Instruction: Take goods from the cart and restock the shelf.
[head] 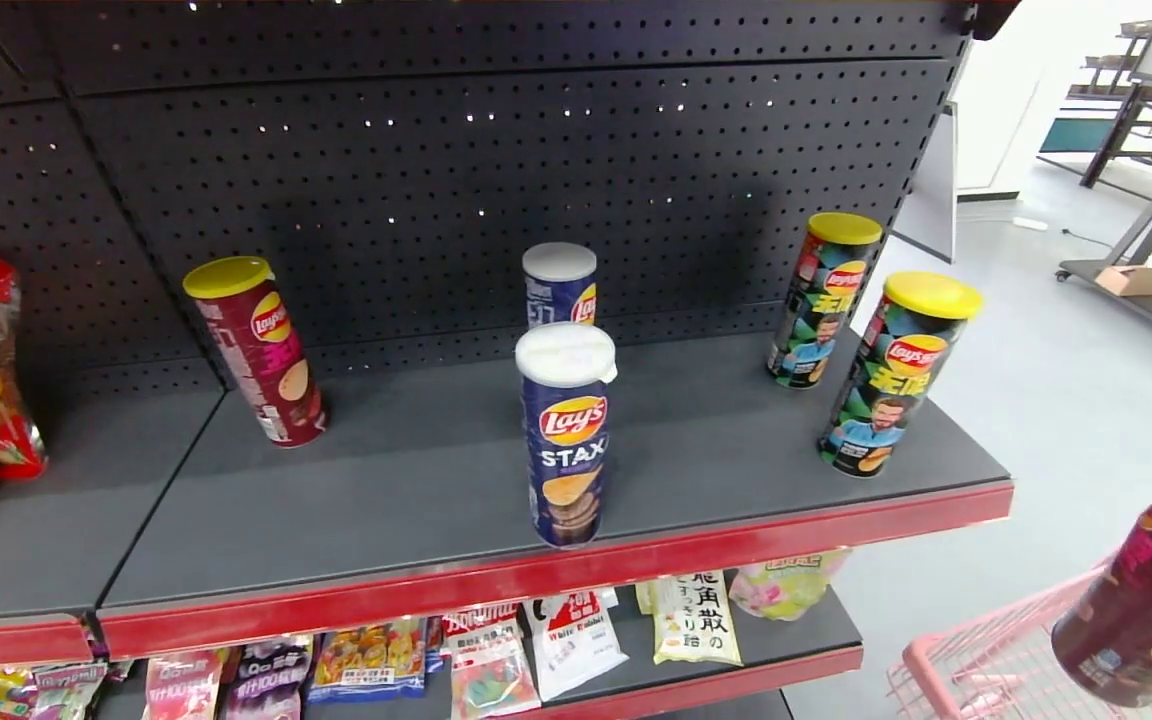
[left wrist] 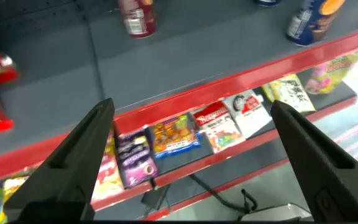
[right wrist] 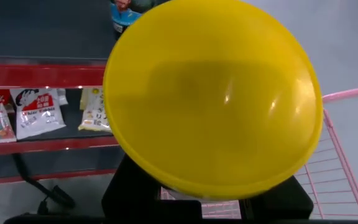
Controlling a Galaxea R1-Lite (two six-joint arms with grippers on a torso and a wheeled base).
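Holding a smooth, cylindrical maroon can (head: 1141,590) with a glossy round yellow lid (right wrist: 213,93), our right gripper (right wrist: 207,194) is clenched around its body, with black fingers (right wrist: 135,196) on either side below the lid. We see the can tilted at four o'clock in the head view, above the pink wire cart (head: 966,660). Our left gripper (left wrist: 191,104) is spread wide, holding nothing, before the red-edged shelf (head: 556,575).

left end effector (left wrist: 191,107): two matte black wedge-shaped fingers (left wrist: 79,155), flat-sided, broad at the base, narrowing to blunt tips | right end effector (right wrist: 132,194): black blocky housing, squared edges
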